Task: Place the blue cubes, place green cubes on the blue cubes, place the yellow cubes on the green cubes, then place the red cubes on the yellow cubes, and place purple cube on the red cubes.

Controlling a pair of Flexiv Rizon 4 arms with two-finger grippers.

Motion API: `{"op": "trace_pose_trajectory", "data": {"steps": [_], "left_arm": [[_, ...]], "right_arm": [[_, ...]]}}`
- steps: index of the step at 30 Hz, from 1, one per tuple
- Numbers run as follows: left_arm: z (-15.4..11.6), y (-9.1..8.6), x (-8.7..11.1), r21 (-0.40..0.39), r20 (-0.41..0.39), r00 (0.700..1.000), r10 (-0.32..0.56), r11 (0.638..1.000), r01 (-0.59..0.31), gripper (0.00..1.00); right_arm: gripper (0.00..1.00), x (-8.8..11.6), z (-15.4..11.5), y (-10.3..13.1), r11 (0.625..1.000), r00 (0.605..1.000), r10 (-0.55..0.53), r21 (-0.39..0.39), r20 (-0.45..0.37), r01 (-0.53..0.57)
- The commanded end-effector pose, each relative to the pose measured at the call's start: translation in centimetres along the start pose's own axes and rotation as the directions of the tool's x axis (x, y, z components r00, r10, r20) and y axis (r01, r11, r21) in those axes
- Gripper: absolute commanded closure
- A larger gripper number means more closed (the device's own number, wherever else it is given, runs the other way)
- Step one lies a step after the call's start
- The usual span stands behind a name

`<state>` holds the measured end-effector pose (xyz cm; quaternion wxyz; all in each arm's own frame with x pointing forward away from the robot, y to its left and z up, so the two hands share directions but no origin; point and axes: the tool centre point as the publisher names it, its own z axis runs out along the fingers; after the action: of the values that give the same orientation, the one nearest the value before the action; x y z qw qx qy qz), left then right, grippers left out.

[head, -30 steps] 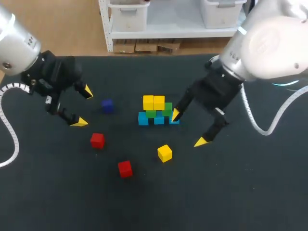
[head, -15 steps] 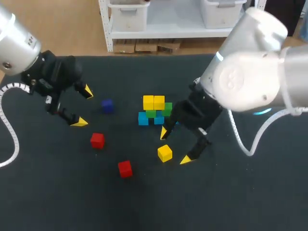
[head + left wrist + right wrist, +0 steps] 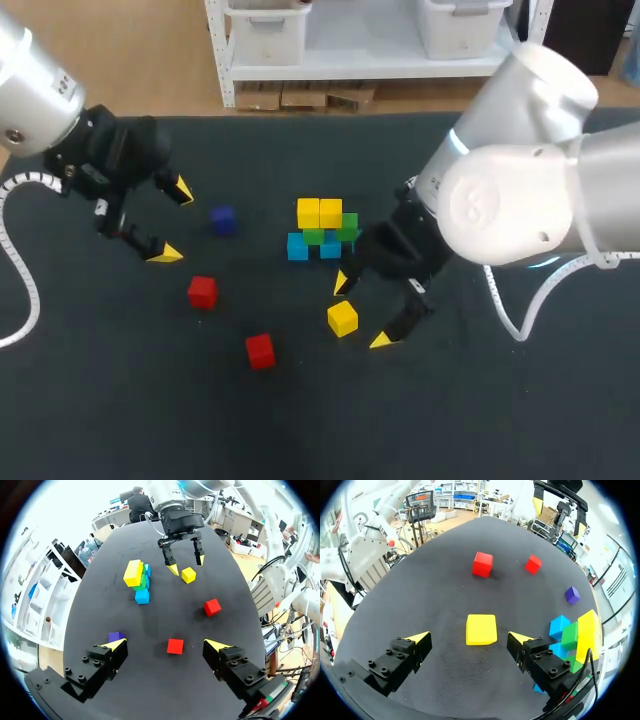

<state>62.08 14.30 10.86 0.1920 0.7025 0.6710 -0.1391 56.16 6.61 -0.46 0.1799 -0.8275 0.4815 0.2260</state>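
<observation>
Right pincer [image 3: 361,312] open, fingers either side of loose yellow cube [image 3: 342,318] (not touching it), just below frame centre. Left pincer [image 3: 173,222] open at left. Stack [image 3: 322,230] at centre, purple cube [image 3: 223,221] to its left.

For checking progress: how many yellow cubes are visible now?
3. Two yellow cubes sit atop the stack; the loose yellow cube lies between the right gripper's open fingers. None seems hidden.

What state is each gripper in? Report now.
Left gripper: open, holding nothing.
Right gripper: open, at the loose yellow cube, not gripping it.
</observation>
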Motion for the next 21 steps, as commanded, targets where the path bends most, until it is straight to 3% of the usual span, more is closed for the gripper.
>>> {"op": "trace_pose_trajectory", "data": {"steps": [1, 3, 7, 9, 12, 13, 14, 15, 19, 21], "left_arm": [[0.0, 0.0, 0.1, -0.001, 0.004, 1.000, 0.003, 1.000, -0.003, 0.00], [0.0, 0.0, 0.1, -0.001, 0.004, 1.000, 0.003, 1.000, -0.003, 0.00], [0.0, 0.0, 0.1, -0.001, 0.004, 1.000, 0.003, 1.000, -0.003, 0.00], [0.0, 0.0, 0.1, -0.001, 0.004, 1.000, 0.003, 1.000, -0.003, 0.00], [0.0, 0.0, 0.1, -0.001, 0.004, 1.000, 0.003, 1.000, -0.003, 0.00], [0.0, 0.0, 0.1, -0.001, 0.004, 1.000, 0.003, 1.000, -0.003, 0.00], [0.0, 0.0, 0.1, -0.001, 0.004, 1.000, 0.003, 1.000, -0.003, 0.00], [0.0, 0.0, 0.1, -0.001, 0.004, 1.000, 0.003, 1.000, -0.003, 0.00], [0.0, 0.0, 0.1, -0.001, 0.004, 1.000, 0.003, 1.000, -0.003, 0.00], [0.0, 0.0, 0.1, -0.001, 0.004, 1.000, 0.003, 1.000, -0.003, 0.00]], "right_arm": [[0.22, 0.3, 0.2, -1.0, 1.000, 1.000, -0.003, -0.026, -0.001, 0.003], [0.44, 0.4, 0.1, -1.2, 1.000, 1.000, -0.003, -0.027, 0.001, 0.003], [0.43, 0.4, 0.2, -1.7, 0.999, 1.000, -0.004, -0.034, -0.004, 0.004], [0.35, 0.1, 0.1, -1.8, 0.999, 1.000, -0.005, -0.035, -0.003, 0.005], [0.36, -0.3, 0.1, -1.7, 0.999, 1.000, -0.010, -0.040, -0.003, 0.009], [0.31, -0.4, 0.1, -1.7, 0.999, 1.000, -0.010, -0.041, -0.003, 0.010], [0.18, -0.5, 0.2, -1.6, 0.999, 1.000, -0.012, -0.043, -0.002, 0.012], [0.18, -0.6, 0.2, -1.6, 0.999, 1.000, -0.013, -0.044, 0.000, 0.013], [0.24, -0.8, 0.4, -1.5, 0.999, 1.000, -0.011, -0.044, 0.004, 0.012], [0.39, -0.9, 0.5, -1.4, 0.999, 1.000, -0.011, -0.043, 0.004, 0.011]]}}
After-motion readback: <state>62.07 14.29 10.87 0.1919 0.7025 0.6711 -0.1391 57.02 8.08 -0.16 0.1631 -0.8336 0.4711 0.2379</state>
